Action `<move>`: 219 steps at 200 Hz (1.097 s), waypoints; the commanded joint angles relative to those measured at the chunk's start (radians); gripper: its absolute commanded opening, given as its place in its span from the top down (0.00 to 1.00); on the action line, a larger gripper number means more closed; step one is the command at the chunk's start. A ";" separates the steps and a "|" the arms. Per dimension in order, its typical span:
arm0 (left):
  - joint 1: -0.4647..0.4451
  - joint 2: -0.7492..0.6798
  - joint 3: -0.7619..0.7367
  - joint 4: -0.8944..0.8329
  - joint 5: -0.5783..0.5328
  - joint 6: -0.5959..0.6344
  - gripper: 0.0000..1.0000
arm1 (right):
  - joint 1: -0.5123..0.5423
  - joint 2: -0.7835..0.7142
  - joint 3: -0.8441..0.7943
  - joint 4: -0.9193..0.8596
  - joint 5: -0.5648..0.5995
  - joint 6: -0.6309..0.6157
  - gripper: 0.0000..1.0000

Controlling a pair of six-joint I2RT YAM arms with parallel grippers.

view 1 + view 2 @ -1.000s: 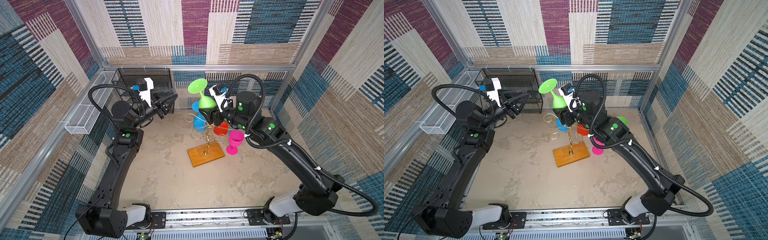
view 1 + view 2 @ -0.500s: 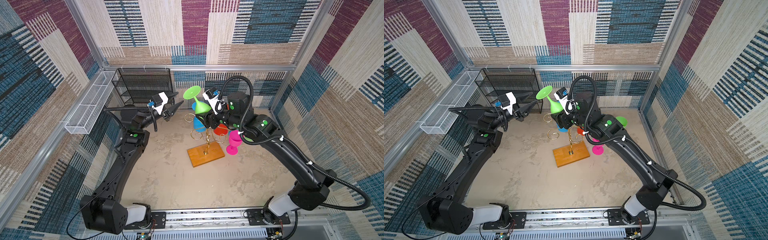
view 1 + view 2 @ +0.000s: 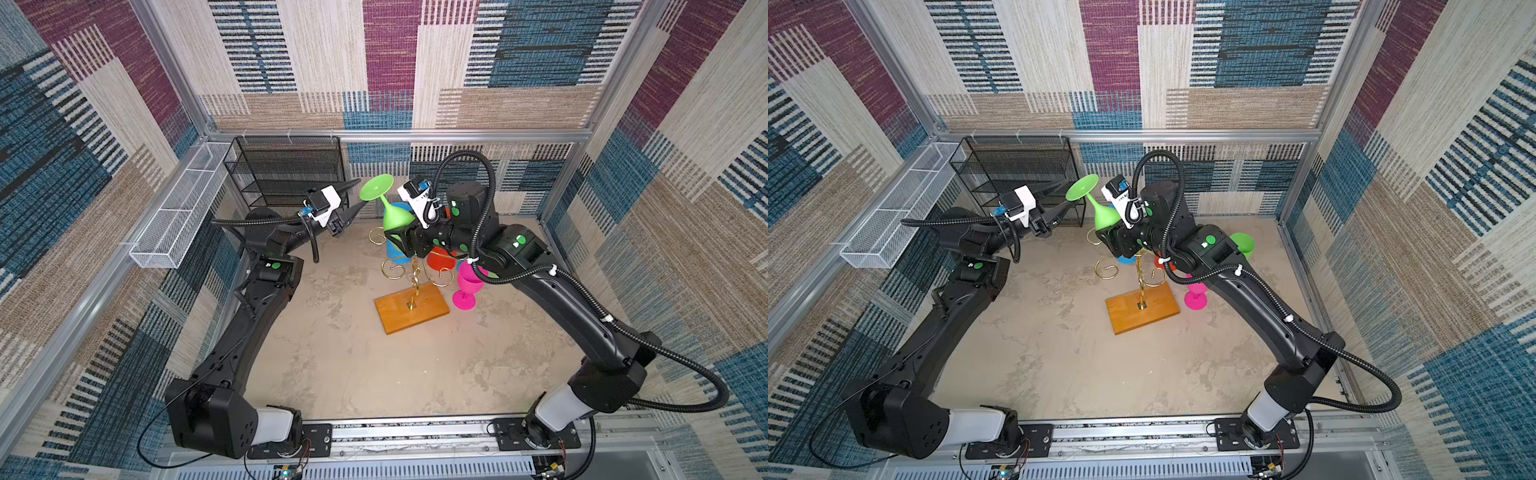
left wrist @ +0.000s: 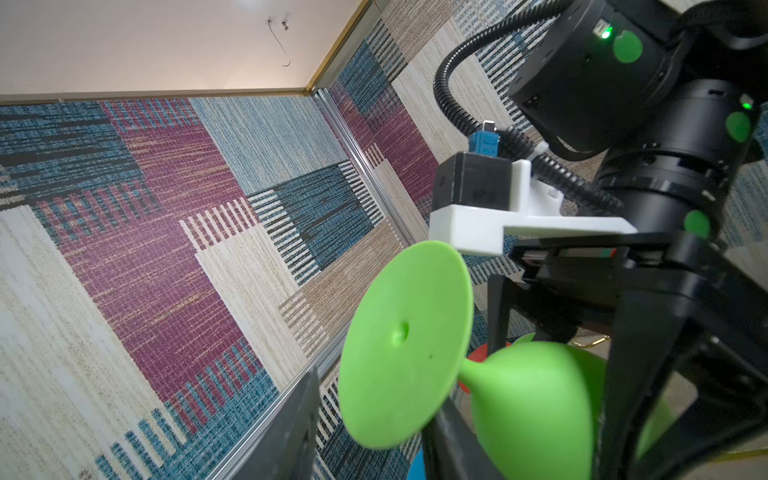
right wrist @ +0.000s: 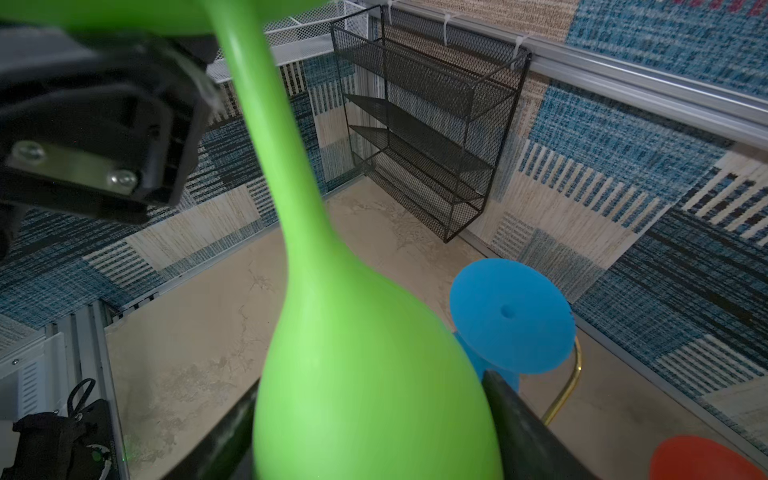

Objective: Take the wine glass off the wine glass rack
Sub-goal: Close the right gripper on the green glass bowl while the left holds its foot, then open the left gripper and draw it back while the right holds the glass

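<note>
The green wine glass is held tilted above the gold wine glass rack, its foot pointing up and to the left. My right gripper is shut on its bowl. My left gripper is open, one finger on each side of the glass's foot, with a gap showing beside one finger. The rack's wooden base rests on the floor.
A blue glass and a red glass hang at the rack. A pink glass stands beside the base, and another green one behind my right arm. A black mesh shelf and white wire basket line the back left.
My left arm has stretched to the right, bringing its gripper up to the green glass's foot. The right gripper has carried the glass slightly left and down.
</note>
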 commanded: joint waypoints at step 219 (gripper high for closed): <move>-0.033 -0.143 -0.110 -0.114 -0.398 -0.300 1.00 | -0.072 -0.452 -0.432 0.537 -0.091 0.260 0.00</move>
